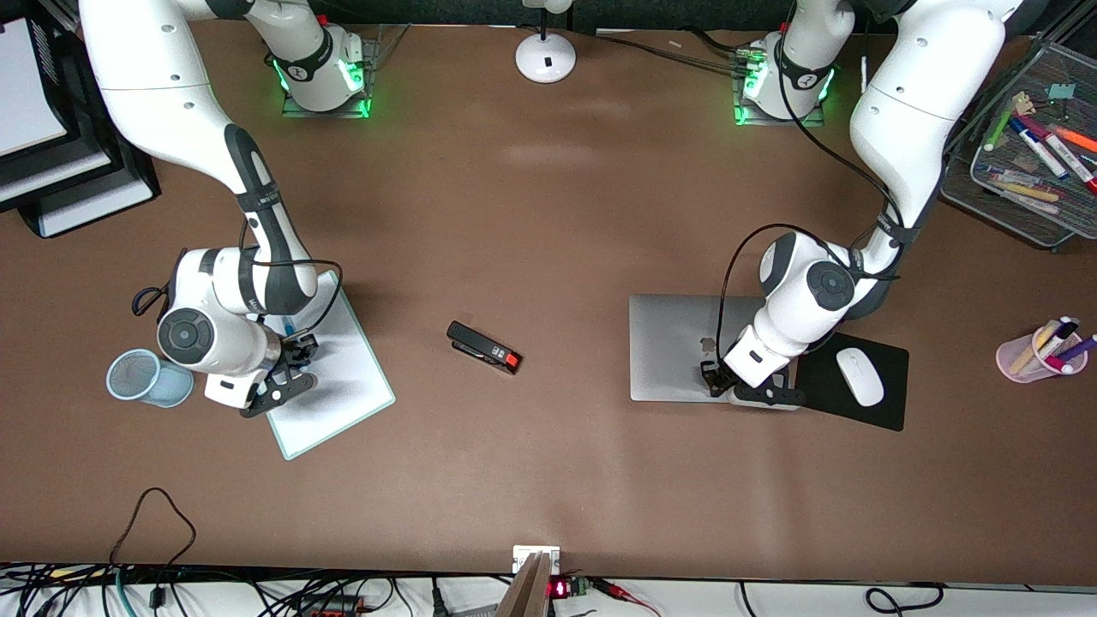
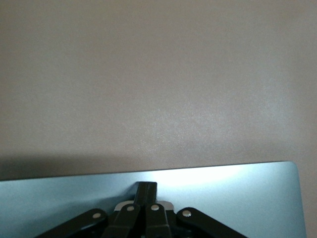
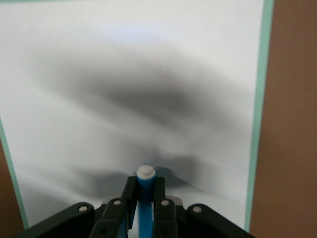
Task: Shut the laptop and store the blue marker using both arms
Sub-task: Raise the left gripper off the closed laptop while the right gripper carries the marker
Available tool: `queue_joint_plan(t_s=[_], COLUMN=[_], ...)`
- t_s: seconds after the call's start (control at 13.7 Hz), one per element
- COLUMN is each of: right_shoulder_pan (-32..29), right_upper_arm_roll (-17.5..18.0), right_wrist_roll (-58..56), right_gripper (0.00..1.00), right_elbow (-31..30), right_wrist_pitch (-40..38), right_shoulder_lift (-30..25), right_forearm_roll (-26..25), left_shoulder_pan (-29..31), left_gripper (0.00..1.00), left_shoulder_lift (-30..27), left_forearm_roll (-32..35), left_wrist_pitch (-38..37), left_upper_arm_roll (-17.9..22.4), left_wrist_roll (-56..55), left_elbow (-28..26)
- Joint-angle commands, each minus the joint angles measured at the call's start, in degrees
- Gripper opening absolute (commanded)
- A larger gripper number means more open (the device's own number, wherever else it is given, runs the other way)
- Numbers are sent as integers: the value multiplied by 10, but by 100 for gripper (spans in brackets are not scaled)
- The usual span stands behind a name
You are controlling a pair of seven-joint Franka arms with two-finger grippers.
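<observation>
The laptop lies closed on the table, silver lid up, apple logo showing. My left gripper is shut and empty, fingertips together low over the lid near its edge nearest the front camera; the left wrist view shows the gripper over the lid. My right gripper is over a white board toward the right arm's end. It is shut on the blue marker, whose whitish end sticks out past the fingertips. A bit of the marker's barrel shows in the front view.
A light blue mesh cup stands beside the white board. A black stapler lies mid-table. A white mouse sits on a black pad beside the laptop. A pink pen cup and a wire tray are at the left arm's end.
</observation>
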Motion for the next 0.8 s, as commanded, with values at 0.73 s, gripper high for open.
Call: queue_joint_plan(t_s=[0.73], right_shoulder_pan=[-38], right_upper_arm_roll=[0], right_wrist_roll=[-289], right_gripper=[5], right_elbow=[26], right_wrist_pitch=[-22], right_shoulder_lift=[-133], right_forearm_roll=[69], left_shoulder_pan=[4], left_gripper=[0], left_shoulder_lift=[-220], left_forearm_roll=[21], left_wrist_pitch=[-420], left_upper_arm_roll=[-3], left_wrist_roll=[13], left_elbow=[13])
